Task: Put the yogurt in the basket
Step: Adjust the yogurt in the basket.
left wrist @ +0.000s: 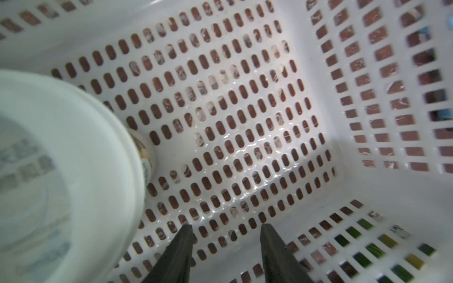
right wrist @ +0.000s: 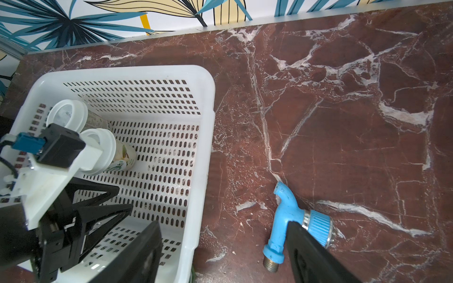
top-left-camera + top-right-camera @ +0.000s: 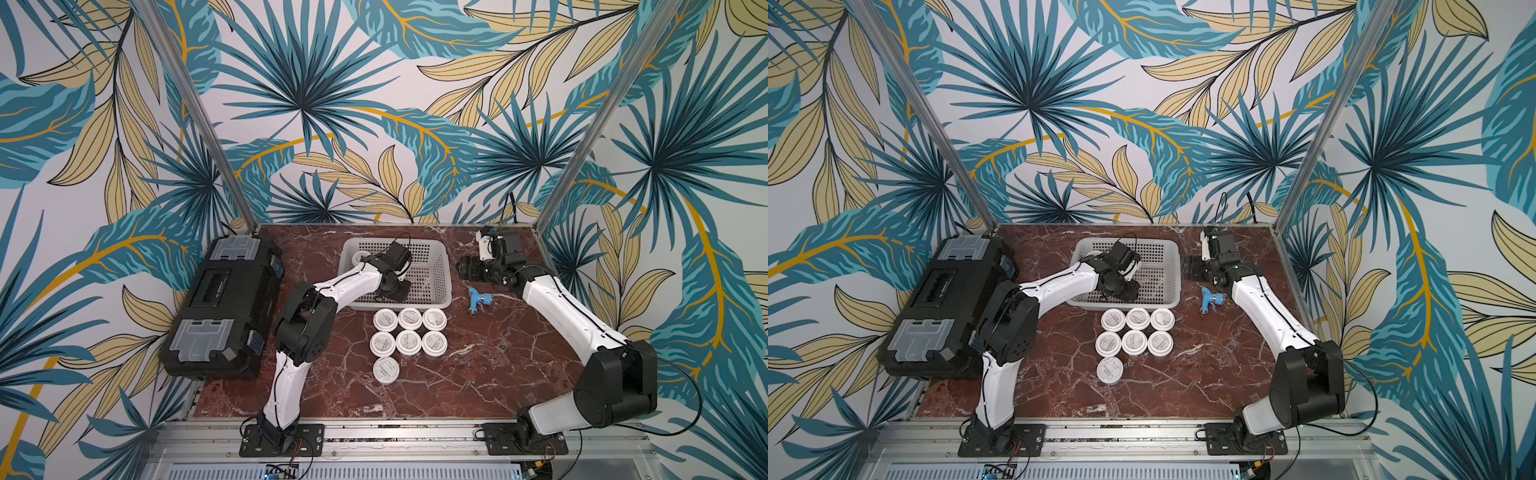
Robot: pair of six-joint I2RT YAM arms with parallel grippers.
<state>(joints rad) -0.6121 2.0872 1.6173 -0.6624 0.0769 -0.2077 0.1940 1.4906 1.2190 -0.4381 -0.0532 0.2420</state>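
Apparently two yogurt jars are in the basket; seven jars wait outside. The left gripper and right gripper have their jaws spread, empty.

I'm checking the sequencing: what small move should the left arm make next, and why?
Probably lift the left gripper straight up out of the basket: its jaws stand open with nothing between them, two jars lie inside, and seven jars wait on the table.

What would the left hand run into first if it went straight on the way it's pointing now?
Most likely the floor of the basket, straight ahead of the left hand. The yogurt jar lies off to the side of that line; depth is hard to judge.
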